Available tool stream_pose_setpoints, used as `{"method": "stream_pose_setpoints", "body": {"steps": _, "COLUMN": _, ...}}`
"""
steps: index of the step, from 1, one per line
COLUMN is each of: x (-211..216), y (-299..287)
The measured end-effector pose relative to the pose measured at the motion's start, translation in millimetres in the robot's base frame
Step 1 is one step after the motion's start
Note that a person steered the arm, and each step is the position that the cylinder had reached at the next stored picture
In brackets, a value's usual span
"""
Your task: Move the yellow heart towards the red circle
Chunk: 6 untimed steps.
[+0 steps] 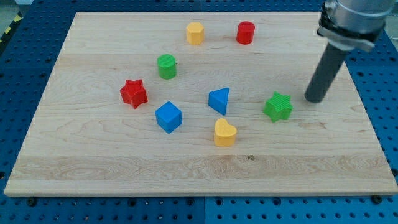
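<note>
The yellow heart (224,132) lies at the lower middle of the wooden board (93,155). The red circle (245,32) stands near the view's top, right of centre, far above the heart. My tip (314,99) rests on the board at the right, just right of the green star (278,106) and well right of and above the heart. The blue triangle (219,100) sits just above the heart, between it and the red circle.
A yellow hexagon-like block (195,33) stands left of the red circle. A green circle (166,66), a red star (134,93) and a blue cube (168,117) lie left of centre. Blue pegboard surrounds the board.
</note>
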State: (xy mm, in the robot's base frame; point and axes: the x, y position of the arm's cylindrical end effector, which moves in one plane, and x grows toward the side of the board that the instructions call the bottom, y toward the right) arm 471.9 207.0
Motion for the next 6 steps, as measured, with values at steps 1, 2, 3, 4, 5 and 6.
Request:
{"method": "stream_pose_setpoints", "body": {"steps": 1, "x": 51.4, "y": 0.0}}
{"method": "stream_pose_setpoints", "body": {"steps": 2, "x": 94.3, "y": -20.0}}
{"method": "stream_pose_setpoints", "body": {"steps": 3, "x": 129.0, "y": -78.4}}
{"method": "stream_pose_setpoints", "body": {"steps": 4, "x": 136.7, "y": -137.2}}
{"method": "stream_pose_setpoints", "body": {"steps": 5, "x": 132.4, "y": -141.5}}
{"method": "stream_pose_setpoints", "body": {"steps": 6, "x": 121.4, "y": -137.4}}
